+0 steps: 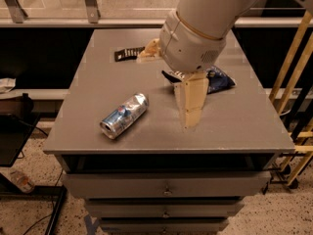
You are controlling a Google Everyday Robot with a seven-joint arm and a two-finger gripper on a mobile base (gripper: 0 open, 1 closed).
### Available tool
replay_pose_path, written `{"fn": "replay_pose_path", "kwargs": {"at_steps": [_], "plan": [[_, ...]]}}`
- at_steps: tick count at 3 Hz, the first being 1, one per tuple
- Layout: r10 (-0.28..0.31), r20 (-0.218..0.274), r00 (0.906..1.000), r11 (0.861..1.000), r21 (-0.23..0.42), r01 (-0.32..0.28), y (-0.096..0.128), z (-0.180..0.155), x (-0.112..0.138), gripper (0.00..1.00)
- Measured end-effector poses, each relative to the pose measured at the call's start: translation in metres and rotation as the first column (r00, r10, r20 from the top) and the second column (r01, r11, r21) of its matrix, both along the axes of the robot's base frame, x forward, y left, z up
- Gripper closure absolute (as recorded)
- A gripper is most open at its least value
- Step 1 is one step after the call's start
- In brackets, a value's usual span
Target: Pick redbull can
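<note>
The redbull can (123, 115), silver with blue panels and a red mark, lies on its side on the grey cabinet top (98, 82), near the front left. My gripper (165, 93) hangs over the middle of the top, to the right of the can and apart from it. It is open and empty. One cream finger (190, 104) points down toward the front edge. The other finger (148, 51) shows behind the wrist on the left.
A dark blue snack bag (219, 80) lies right of centre, partly hidden by my arm. A small flat black packet (128, 54) lies at the back. Drawers (166, 185) sit below the top. A yellow frame (293, 97) stands at the right.
</note>
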State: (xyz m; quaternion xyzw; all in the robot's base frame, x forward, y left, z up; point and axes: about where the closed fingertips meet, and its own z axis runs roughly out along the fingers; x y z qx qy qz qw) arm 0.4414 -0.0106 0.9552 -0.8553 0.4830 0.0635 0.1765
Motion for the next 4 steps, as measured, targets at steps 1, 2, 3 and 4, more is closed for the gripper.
{"fn": "replay_pose_path", "kwargs": {"at_steps": [1, 2, 3, 4], "plan": [[0.127, 0.038, 0.9912, 0.99, -0.062, -0.124, 0.026, -0.02, 0.019, 0.0], [0.214, 0.067, 0.9745, 0.964, -0.178, -0.2, 0.043, -0.051, 0.052, 0.0], [0.236, 0.114, 0.965, 0.94, -0.28, -0.197, 0.053, -0.076, 0.076, 0.0], [0.248, 0.153, 0.9567, 0.924, -0.334, -0.186, 0.061, -0.085, 0.083, 0.0]]}}
